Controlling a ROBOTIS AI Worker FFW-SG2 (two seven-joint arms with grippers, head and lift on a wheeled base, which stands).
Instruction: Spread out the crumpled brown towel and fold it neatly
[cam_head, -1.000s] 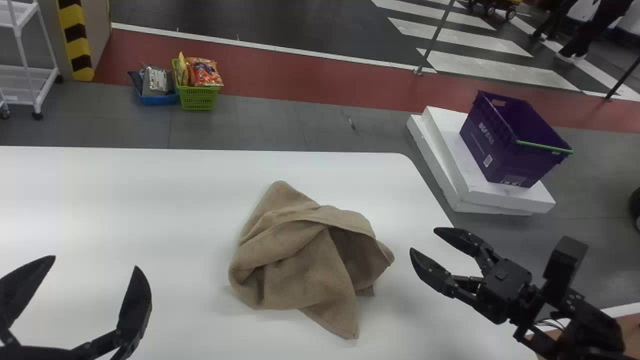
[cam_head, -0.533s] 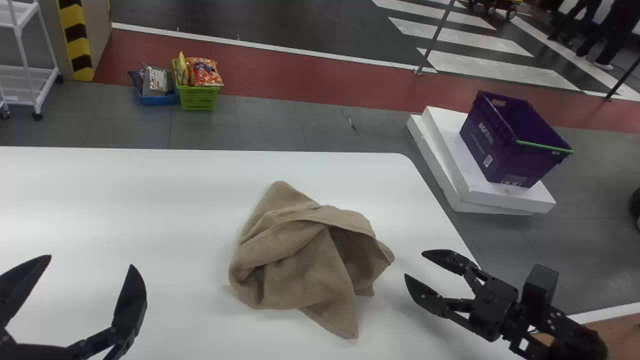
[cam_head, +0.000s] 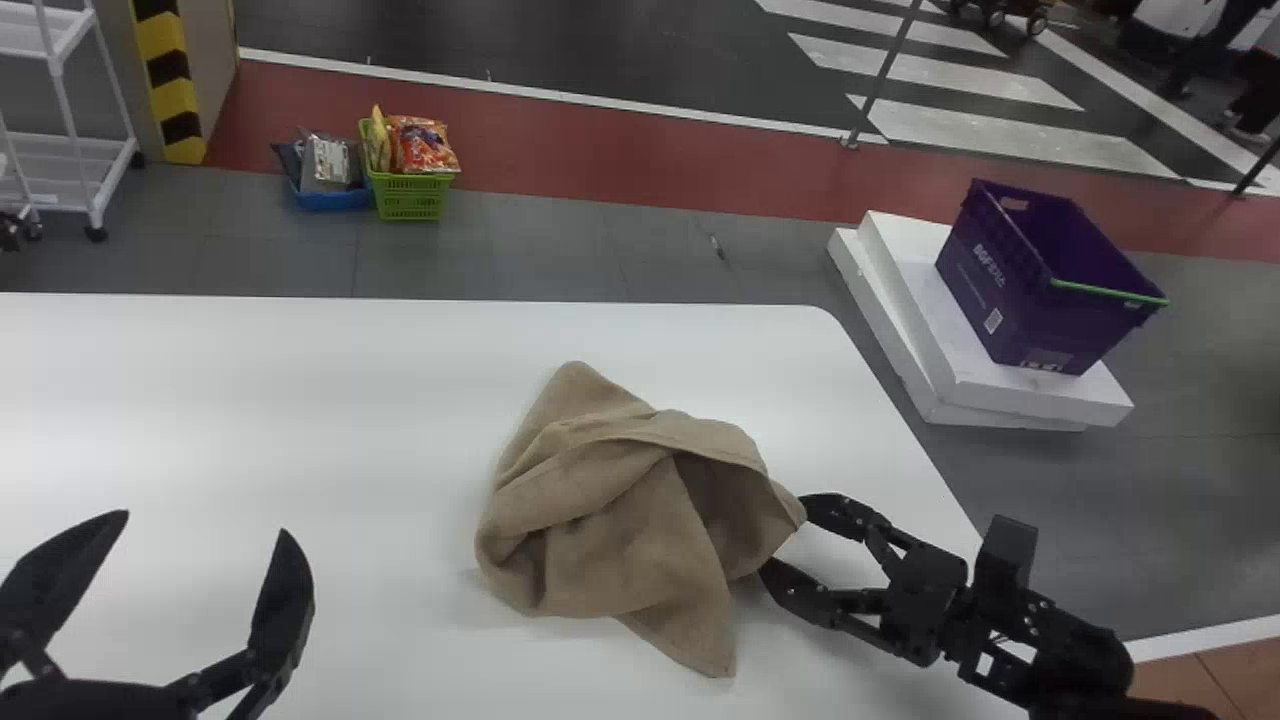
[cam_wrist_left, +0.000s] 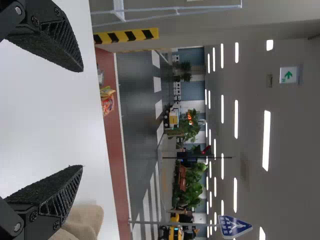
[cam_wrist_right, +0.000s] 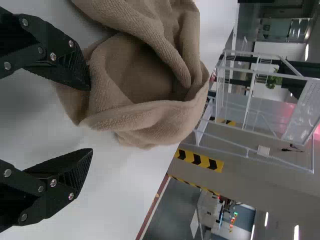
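Has the crumpled brown towel (cam_head: 620, 510) on the bench (cam_head: 250, 400) just left of the nearer right tool (cam_head: 785, 540), spread at the fabric's edge, and well right of the left tool (cam_head: 205, 523), also spread.

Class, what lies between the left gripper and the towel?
Only bare white table lies between the left gripper and the towel, as the head view shows.

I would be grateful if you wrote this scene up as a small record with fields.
item: brown towel
state: crumpled, not yet spread or folded
surface: white table
right gripper: open, fingertips at the towel's right edge
left gripper: open, above the table, left of the towel
beyond table: purple crate on white slabs; green basket holding packets
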